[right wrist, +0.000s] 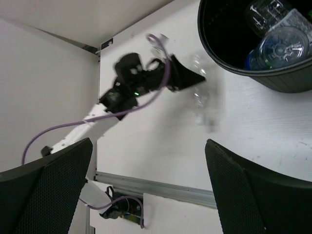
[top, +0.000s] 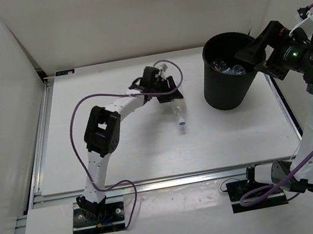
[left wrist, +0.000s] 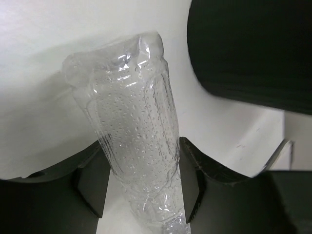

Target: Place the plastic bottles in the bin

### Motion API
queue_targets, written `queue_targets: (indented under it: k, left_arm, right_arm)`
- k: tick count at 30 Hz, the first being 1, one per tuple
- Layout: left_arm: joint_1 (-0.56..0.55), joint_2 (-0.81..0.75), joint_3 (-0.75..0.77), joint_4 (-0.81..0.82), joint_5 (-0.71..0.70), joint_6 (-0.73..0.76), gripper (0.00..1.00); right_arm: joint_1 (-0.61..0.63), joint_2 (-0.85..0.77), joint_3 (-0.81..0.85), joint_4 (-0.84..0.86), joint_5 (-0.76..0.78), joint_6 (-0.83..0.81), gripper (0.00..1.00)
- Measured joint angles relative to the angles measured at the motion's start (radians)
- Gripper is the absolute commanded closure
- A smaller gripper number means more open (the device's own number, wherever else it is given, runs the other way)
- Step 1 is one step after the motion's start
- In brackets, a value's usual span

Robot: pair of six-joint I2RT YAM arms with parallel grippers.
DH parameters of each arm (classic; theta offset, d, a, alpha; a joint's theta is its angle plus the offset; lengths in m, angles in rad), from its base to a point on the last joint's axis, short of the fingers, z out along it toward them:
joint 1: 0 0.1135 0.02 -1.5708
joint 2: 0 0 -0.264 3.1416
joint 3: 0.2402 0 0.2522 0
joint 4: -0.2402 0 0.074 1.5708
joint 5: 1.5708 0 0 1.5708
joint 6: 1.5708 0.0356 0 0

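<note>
The left end effector (left wrist: 144,187) pinches the clear unlabelled plastic bottle (top: 179,115) across its body. The bottle's long axis points out past the fingers, just left of the tall round black plastic bin (top: 227,90).

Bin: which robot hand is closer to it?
Right. The right gripper hangs open at the rim of the bin; the left gripper, holding a bottle, is apart from it, toward the left arm's side.
</note>
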Motion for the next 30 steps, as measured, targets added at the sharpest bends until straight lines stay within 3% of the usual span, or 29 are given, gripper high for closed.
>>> queue_targets:
  k: [5,8,9,11,12,15,19,25,30]
  left_arm:
    - [0.117,-0.132,0.065,-0.034,-0.036,-0.053,0.64]
    - [0.153,-0.118,0.336,-0.057,-0.058,-0.092,0.64]
    - [0.153,-0.077,0.502,-0.050,-0.060,-0.107,0.60]
    - [0.141,0.003,0.776,0.029,-0.065,-0.136,0.58]
    - [0.127,0.016,0.840,0.100,-0.068,-0.154,0.58]
    - [0.072,-0.042,0.761,0.277,-0.073,-0.197,0.55]
    - [-0.029,0.051,0.804,0.368,-0.092,-0.188,0.56]
    - [-0.150,0.196,0.769,0.384,-0.164,-0.119,0.56]
    - [-0.161,0.232,0.757,0.389,-0.199,-0.091,0.53]
  right_arm:
    - [0.000,-0.008,-0.050,0.000,0.000,0.000,0.00]
    - [0.000,-0.009,-0.064,0.001,-0.007,0.000,0.00]
    - [0.000,-0.009,-0.066,0.001,-0.008,0.000,0.00]
    - [0.000,-0.009,-0.065,0.002,-0.011,0.000,0.00]
    - [0.000,-0.009,-0.062,0.004,-0.012,0.000,0.00]
    - [0.000,0.007,-0.021,0.009,-0.013,0.004,0.00]
    - [0.000,0.022,0.036,0.021,-0.023,0.008,0.00]
    - [0.000,0.022,0.054,0.022,-0.047,0.018,0.00]
    - [0.000,0.021,0.062,0.019,-0.061,0.019,0.00]
